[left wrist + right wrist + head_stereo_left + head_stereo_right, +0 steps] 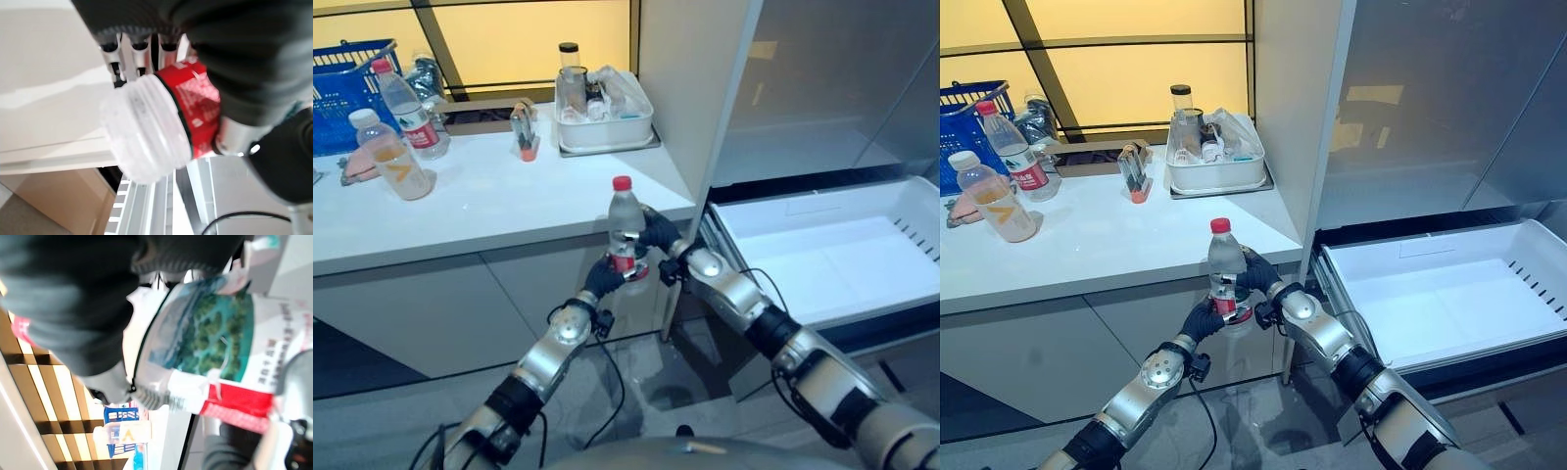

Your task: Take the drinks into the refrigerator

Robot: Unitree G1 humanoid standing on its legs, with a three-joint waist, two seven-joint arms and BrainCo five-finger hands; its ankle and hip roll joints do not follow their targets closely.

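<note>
A clear water bottle [625, 217] with a red cap and a red label stands upright in the air just in front of the counter's right corner. My left hand [604, 277] is curled round its lower part from below; its base [146, 132] shows past the fingers [131, 51] in the left wrist view. My right hand [658, 232] grips the bottle's middle from the right, with the label [210, 333] close against the palm. Two more drinks stand at the counter's left: a red-capped bottle [409, 110] and a white-capped orange drink [393, 157].
The open refrigerator is on the right, with a white drawer [832, 255] pulled out low and closed grey doors above it. On the white counter [509, 206] are a blue basket [342, 88], a white tray [607, 127] of jars, and a small item [524, 132].
</note>
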